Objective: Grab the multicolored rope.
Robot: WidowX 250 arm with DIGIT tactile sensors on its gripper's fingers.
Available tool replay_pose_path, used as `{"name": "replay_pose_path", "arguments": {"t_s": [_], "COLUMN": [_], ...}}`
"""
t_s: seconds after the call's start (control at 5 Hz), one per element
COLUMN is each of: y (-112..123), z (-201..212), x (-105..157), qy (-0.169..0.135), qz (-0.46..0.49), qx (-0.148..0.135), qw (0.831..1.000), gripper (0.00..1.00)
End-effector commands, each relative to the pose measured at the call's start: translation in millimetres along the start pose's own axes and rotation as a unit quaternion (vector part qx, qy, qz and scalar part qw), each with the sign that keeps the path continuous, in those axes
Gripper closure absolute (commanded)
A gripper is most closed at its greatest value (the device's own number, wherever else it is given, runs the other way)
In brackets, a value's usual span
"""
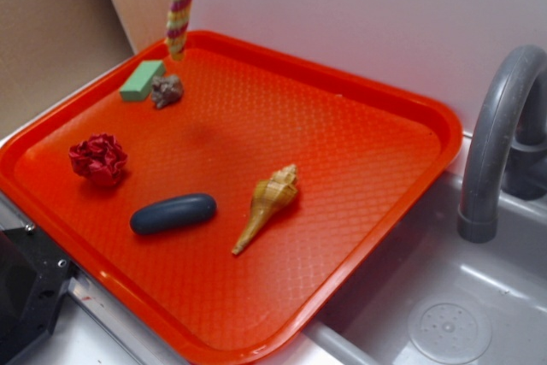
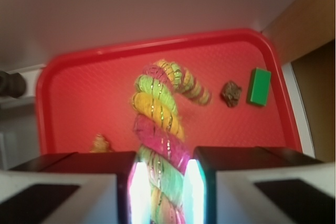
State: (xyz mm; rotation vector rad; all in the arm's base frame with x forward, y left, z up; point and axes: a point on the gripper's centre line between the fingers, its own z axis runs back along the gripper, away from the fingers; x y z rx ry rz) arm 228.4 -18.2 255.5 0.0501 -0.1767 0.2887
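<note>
You have the rope [image 1: 179, 2] hanging almost straight down at the tray's far left corner, long axis near vertical, top end running out of the exterior view and bottom end level with the tray [image 1: 367, 108] rim. In the wrist view it runs up from between the fingers and curls over to the right at its free end, above the tray floor. Your gripper [image 2: 163, 187] is closed narrowly on the rope, both pads pressing its sides. Below the free end sit a green block [image 1: 142, 80] and a small grey-brown lump [image 1: 167, 91], just beside each other. Well apart, nearer you, lie a red fabric ball [image 1: 99, 160], a dark oval [image 1: 173, 213] and a shell [image 1: 269, 203]. A grey faucet [image 1: 500, 134] stands off the tray's right edge.
</note>
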Motion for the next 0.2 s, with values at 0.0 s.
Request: {"name": "replay_pose_path", "arguments": {"t_s": [0.0], "y": [1.3], "z": [9.6], "x": [-5.2], "qy": [-0.002], "qz": [-0.024], "qx": [0.007], "qw": [1.000], "gripper": [1.00]}}
